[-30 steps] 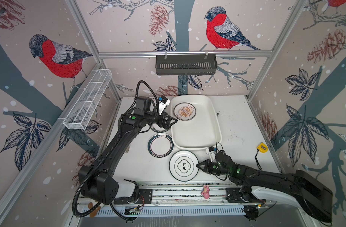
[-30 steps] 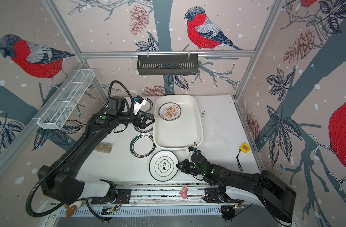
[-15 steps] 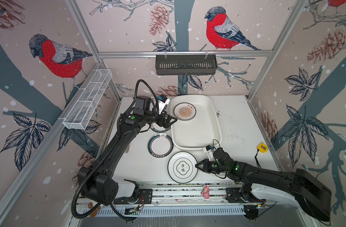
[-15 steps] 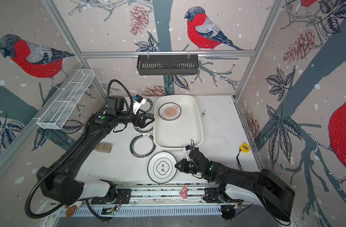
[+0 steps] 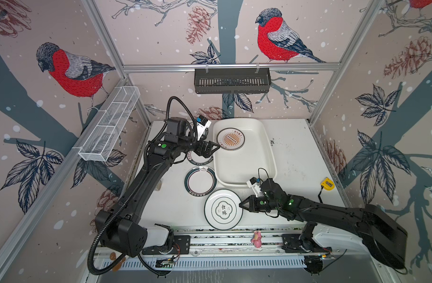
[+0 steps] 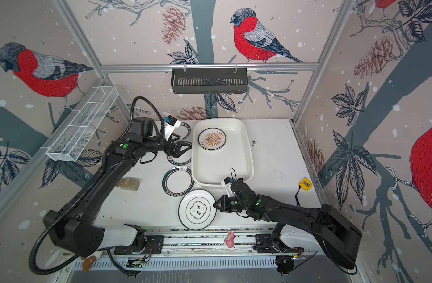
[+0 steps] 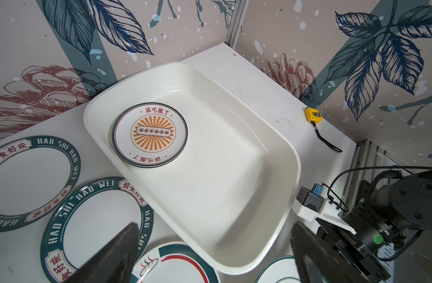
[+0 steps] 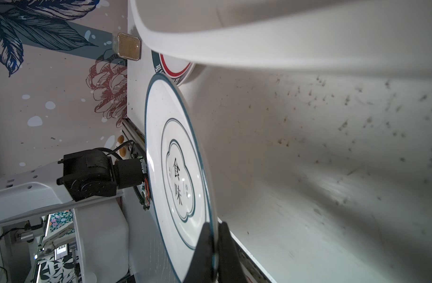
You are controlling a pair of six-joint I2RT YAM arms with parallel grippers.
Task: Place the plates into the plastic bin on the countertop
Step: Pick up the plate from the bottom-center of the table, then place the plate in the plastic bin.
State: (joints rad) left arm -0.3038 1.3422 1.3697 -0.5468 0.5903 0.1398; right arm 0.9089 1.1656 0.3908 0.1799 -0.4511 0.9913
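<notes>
My right pincer [image 5: 241, 205], clamped on the white plate [image 5: 223, 209], has lifted it near the table's [image 5: 295, 159] front edge; left pincer [image 5: 215, 150] gapes; bin [image 5: 244, 169] next.

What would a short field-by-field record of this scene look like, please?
plastic bin: on the countertop, holding a sunburst plate
left gripper: open, over a green-rimmed plate by the bin's rim
right gripper: shut on the rim of the white plate
outside the bin: the white plate and at least three green-rimmed ones
</notes>
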